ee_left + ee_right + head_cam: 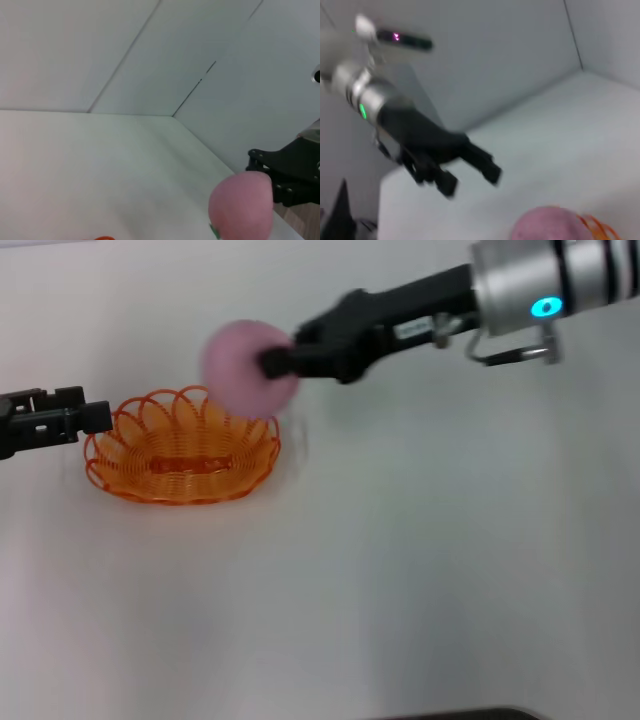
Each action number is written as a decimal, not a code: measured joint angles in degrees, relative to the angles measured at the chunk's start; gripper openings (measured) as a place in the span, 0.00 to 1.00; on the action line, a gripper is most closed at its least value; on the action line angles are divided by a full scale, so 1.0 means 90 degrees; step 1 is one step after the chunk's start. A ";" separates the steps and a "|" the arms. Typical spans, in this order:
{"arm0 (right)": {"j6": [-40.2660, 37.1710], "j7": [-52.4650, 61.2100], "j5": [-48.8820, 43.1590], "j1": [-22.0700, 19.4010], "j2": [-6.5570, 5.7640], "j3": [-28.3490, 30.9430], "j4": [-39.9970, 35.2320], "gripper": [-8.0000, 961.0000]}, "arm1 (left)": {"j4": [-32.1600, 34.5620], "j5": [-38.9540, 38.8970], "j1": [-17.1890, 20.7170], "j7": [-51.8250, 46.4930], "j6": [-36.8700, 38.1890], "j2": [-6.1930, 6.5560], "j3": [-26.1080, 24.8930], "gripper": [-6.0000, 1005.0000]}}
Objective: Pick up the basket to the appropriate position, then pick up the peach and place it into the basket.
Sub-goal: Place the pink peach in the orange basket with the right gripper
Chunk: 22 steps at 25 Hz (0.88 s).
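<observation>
Right now I see the basket (pixel 182 449) sitting toward the far left of the white worktop (pixel 420 570), with broad bare surface toward the near edge and the right side. My right gripper (pixel 268 364) is clamped on the peach (pixel 248 365), holding it in the air just above the basket's far right rim. My left gripper (pixel 97 416) sits at the basket's left rim with its fingers parted, and pale walls (pixel 150 55) close the worktop's far side.
</observation>
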 joint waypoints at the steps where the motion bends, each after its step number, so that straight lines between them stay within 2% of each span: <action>1: 0.0236 -0.0194 0.0287 0.0032 0.0004 -0.0124 0.0265 0.07 | -0.0001 0.0000 -0.0003 -0.0001 -0.0004 -0.0003 -0.0003 0.79; 2: 0.0414 -0.0368 0.0540 0.0053 0.0007 -0.0224 0.0467 0.07 | -0.0002 0.0000 -0.0005 -0.0001 -0.0007 -0.0005 -0.0005 0.79; 3: 0.0921 -0.0919 0.1160 0.0105 0.0015 -0.0583 0.1007 0.07 | -0.0003 -0.0003 -0.0009 -0.0001 -0.0006 -0.0006 -0.0003 0.79; 12: 0.1968 -0.2318 0.2823 0.0206 0.0070 -0.1725 0.2333 0.07 | -0.0005 -0.0309 0.0086 0.0028 -0.0111 -0.0016 -0.0035 0.79; 17: 0.2150 -0.2622 0.3394 0.0211 0.0075 -0.2266 0.2504 0.18 | -0.0005 -0.0328 0.0092 0.0028 -0.0113 -0.0022 -0.0026 0.79; 22: 0.2226 -0.2584 0.3477 0.0213 0.0078 -0.2384 0.2522 0.28 | -0.0010 -0.0332 0.0080 0.0017 -0.0113 -0.0026 0.0016 0.79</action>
